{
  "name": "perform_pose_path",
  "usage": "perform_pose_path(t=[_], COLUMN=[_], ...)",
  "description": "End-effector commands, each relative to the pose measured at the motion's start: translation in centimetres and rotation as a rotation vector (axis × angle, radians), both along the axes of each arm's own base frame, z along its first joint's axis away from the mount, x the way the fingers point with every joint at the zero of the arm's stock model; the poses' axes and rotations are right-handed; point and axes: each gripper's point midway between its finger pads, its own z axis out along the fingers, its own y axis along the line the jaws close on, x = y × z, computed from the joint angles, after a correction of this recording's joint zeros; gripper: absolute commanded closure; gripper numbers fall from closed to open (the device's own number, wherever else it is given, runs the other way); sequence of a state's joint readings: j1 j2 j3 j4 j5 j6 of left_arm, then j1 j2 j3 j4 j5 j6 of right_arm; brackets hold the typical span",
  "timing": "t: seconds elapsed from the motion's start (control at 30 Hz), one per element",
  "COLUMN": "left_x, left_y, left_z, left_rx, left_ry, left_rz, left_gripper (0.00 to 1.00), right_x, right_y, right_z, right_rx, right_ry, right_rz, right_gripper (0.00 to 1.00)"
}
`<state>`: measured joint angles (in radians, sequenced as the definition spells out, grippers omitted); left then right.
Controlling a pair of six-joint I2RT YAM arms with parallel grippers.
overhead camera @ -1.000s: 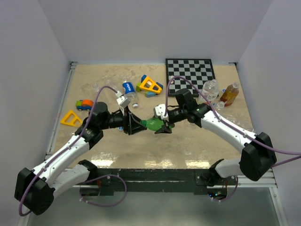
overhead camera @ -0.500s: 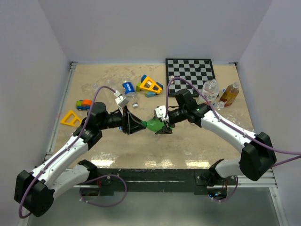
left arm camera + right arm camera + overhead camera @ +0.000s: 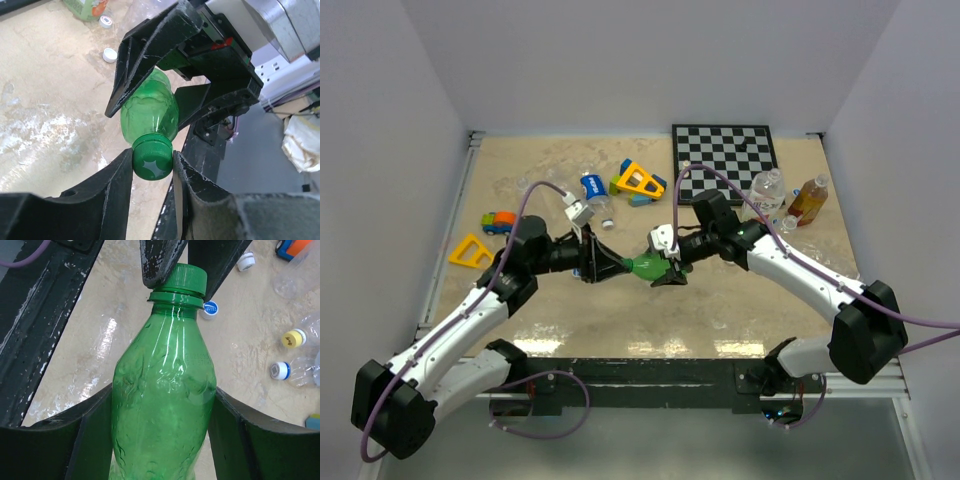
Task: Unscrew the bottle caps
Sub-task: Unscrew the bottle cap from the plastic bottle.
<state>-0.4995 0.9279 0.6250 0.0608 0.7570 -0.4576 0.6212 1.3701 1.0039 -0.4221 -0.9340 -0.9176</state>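
Observation:
A green plastic bottle [image 3: 646,266] is held level above the table between the two arms. My right gripper [image 3: 162,405] is shut on the bottle's body [image 3: 165,405]. My left gripper [image 3: 152,162] is shut on its green cap [image 3: 152,160], one finger pressed on each side; the cap sits on the neck [image 3: 185,280]. In the top view the left gripper [image 3: 618,265] meets the right gripper [image 3: 665,266] at table centre. Loose caps lie on the table: white [image 3: 246,261], blue-and-white [image 3: 210,309]; a yellow cap [image 3: 293,338] and a blue-ringed cap [image 3: 280,370] sit on clear bottles.
A chessboard [image 3: 725,160] lies at the back right. A clear bottle [image 3: 767,188] and an amber bottle [image 3: 809,200] stand beside it. Toy blocks [image 3: 638,181], a blue-labelled bottle [image 3: 593,188], a toy car [image 3: 501,221] and a yellow triangle [image 3: 470,251] lie at back left.
The left gripper has closed on the bottle's cap; the right grip holds as before.

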Motion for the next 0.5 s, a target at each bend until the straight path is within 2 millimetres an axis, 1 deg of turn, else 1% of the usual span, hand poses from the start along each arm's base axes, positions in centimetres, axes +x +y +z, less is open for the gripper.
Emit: perform_pose_path(t=[0.0,0.03,0.07,0.1,0.2,0.3,0.47], left_x=[1.1,1.5,1.7,2.2,2.0,1.7,1.8], left_y=[0.1,0.3,0.7,1.1,1.2,1.0,0.9], left_z=[2.2,2.5,1.9,1.8,1.4,1.6,1.8], left_rx=[-0.062,-0.076,-0.068,-0.07,-0.099,-0.132,-0.146], left_ry=[0.121,0.196,0.294,0.36,0.534,0.597,0.601], left_rz=[0.119,0.176,0.244,0.312,0.377,0.377,0.383], left_gripper=[1.0,1.0,1.0,1.0,1.0,1.0,1.0], right_x=[1.3,1.5,1.7,1.9,2.3,2.4,2.6], right_y=[0.5,0.6,0.6,0.6,0.7,0.7,0.7], right_z=[1.3,1.3,1.4,1.3,1.2,1.1,1.1], right_rx=[0.031,0.032,0.033,0.032,0.033,0.032,0.03], right_ry=[-0.042,-0.042,-0.044,-0.04,-0.041,-0.035,-0.033], right_rz=[-0.026,-0.038,-0.05,-0.061,-0.084,-0.091,-0.103], right_gripper=[1.0,1.0,1.0,1.0,1.0,1.0,1.0])
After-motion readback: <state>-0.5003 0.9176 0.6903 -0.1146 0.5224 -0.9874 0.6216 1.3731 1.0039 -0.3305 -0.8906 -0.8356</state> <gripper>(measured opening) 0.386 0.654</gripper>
